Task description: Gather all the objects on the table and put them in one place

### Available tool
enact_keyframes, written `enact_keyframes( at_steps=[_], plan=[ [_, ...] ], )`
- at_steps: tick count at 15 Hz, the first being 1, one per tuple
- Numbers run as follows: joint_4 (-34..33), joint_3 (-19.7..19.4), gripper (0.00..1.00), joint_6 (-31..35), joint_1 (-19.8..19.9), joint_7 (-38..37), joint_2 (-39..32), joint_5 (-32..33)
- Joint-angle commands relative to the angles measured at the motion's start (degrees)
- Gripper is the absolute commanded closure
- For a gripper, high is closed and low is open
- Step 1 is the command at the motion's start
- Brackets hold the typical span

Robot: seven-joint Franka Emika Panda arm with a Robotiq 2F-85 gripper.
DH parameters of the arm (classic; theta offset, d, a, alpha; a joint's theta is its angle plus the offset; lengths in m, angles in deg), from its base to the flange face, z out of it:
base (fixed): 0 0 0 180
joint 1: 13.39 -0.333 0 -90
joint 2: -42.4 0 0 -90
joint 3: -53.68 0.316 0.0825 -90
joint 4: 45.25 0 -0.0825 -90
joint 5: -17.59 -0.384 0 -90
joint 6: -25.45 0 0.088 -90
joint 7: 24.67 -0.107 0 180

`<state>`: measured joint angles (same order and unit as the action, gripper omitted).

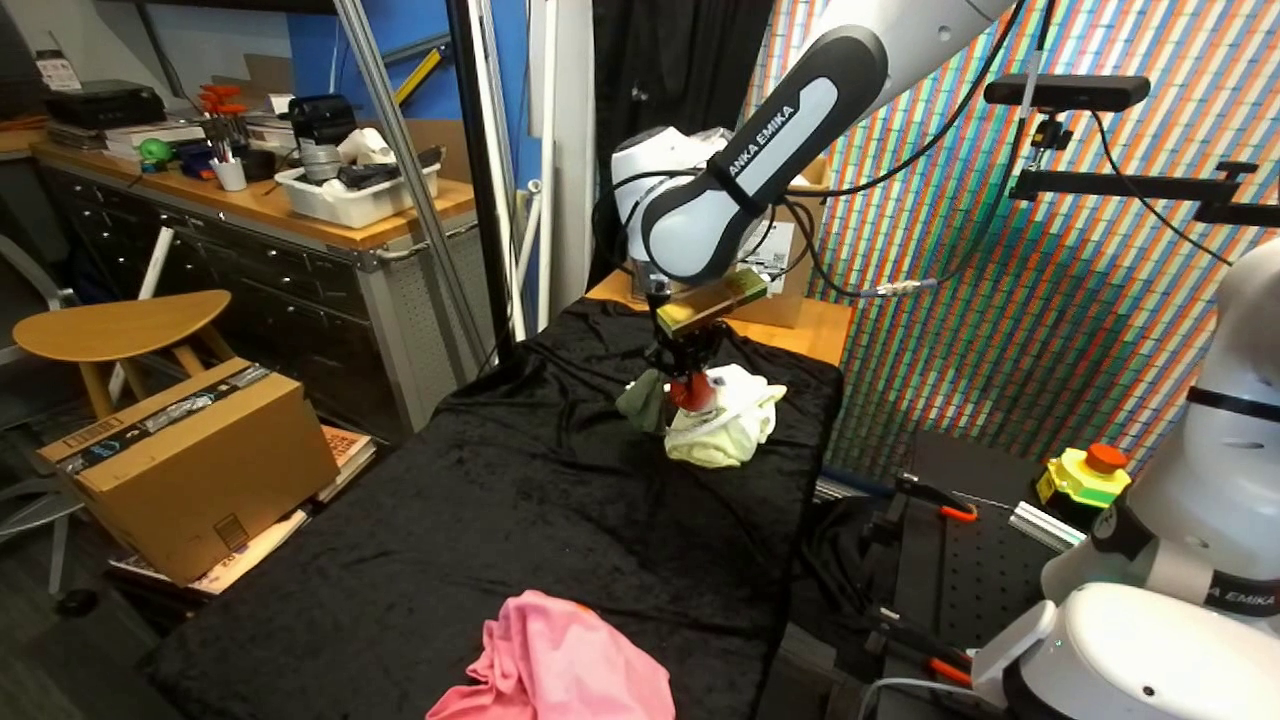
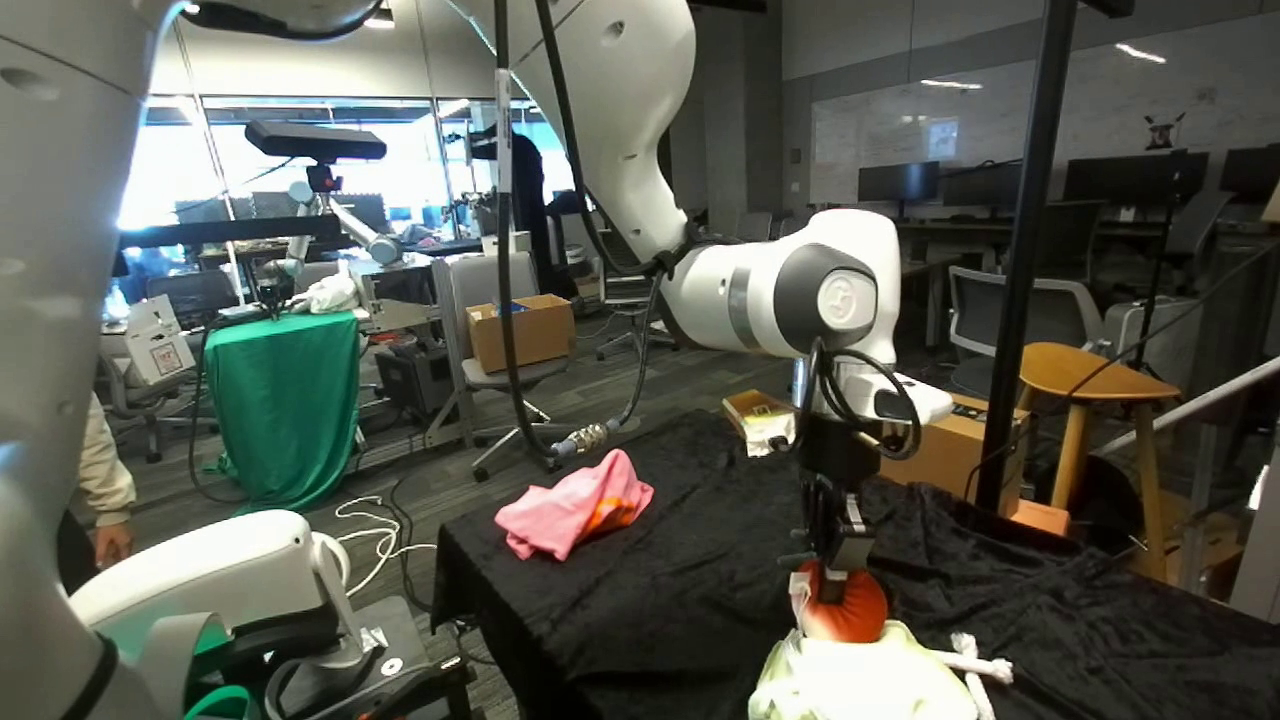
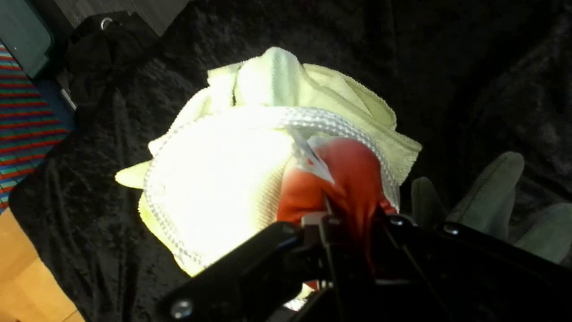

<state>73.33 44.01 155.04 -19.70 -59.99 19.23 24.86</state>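
Black-draped desk, hand pinching creased red plush ball, white rope loop over pale plush lump, rumpled pink cloth well apart

Black table — velvety fabric; pink cloth — matt; 1 braided white rope loop.

My gripper pinches the ball, red fabric bunched between my jaws. Under it spreads the plush, much of it glaring white. The rope arcs across the plush, with the ball inside its curve. Leaves fan out at right over the table; wood shows at lower left.
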Motion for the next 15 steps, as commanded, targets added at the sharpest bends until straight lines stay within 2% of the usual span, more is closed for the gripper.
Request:
enact_keyframes(
  at_steps=[1, 9, 15],
  plan=[
    [-0.87, 1.64, 0.92, -0.94, 1.54, 0.54, -1.12, -2.38],
    [-8.05, 4.16, 0.92, -0.81, 3.54, 1.35, -10.67, -10.88],
    [-12.28, 3.41, 0.92, -1.73, 3.72, -0.02, -14.52, -13.91]
  ],
)
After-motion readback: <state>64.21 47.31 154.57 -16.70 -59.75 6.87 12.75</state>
